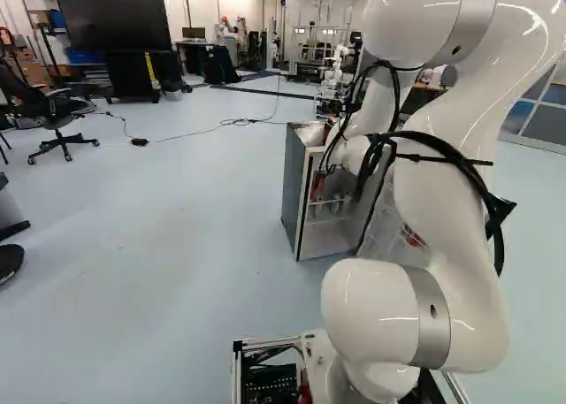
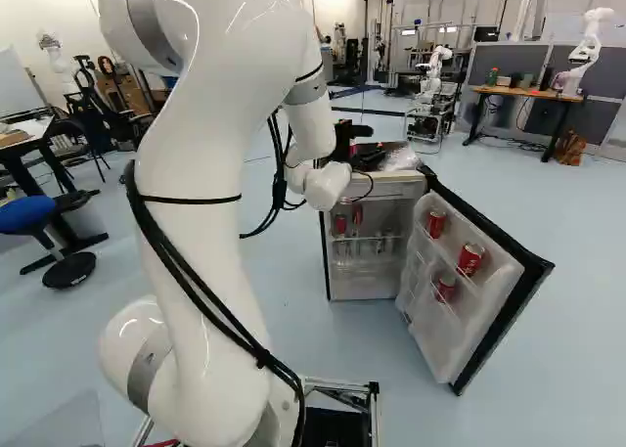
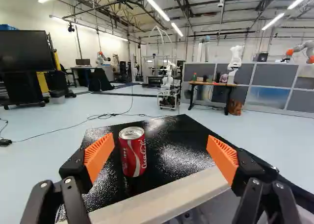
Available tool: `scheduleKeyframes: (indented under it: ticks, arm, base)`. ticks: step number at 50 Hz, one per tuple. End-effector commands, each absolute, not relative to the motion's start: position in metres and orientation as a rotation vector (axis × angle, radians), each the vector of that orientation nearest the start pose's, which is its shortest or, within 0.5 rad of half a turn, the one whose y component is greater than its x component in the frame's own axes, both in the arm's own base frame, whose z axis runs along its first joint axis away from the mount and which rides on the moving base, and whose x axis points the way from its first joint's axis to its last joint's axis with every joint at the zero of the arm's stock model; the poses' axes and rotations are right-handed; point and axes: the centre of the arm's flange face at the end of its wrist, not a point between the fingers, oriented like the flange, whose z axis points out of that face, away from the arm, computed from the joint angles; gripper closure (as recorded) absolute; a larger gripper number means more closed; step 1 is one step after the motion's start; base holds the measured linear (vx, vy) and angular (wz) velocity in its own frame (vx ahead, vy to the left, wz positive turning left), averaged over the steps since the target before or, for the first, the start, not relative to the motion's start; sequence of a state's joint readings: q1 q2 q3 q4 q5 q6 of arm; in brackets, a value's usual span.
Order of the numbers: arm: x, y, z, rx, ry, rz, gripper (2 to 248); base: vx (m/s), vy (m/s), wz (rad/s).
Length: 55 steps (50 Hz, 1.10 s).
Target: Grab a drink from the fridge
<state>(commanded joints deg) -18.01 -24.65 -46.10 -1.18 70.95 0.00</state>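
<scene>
In the right base view my gripper (image 2: 346,139) is at the small fridge's top, its fingertips hard to make out. The wrist view shows the gripper (image 3: 161,154) open, nothing gripped. A red can (image 3: 133,153) stands upright on the black fridge top (image 3: 171,145), ahead of the gripper and closer to one finger's line than the other's. The fridge (image 1: 296,192) has its door (image 2: 494,300) swung open. Red cans sit on the door's shelves, among them an upper can (image 2: 435,222), a middle can (image 2: 470,259) and a lower can (image 2: 445,289). More red shows inside, including a can (image 2: 339,224).
A cable (image 1: 199,134) lies on the floor beyond the fridge. A desk chair (image 1: 57,121) and a big screen (image 1: 113,19) stand at the left of the left base view. Another robot (image 2: 585,51) is by a far table (image 2: 528,95). The open door juts toward the base.
</scene>
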Motion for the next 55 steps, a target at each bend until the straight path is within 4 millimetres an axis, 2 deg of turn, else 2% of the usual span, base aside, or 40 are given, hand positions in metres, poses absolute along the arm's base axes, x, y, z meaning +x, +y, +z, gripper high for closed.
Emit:
scheduleKeyframes:
  ticks: [55]
  arm:
    - [0.492, -0.254, 0.437, -2.289, 0.554, -2.585, 3]
  base:
    - [0.0, 0.0, 0.0]
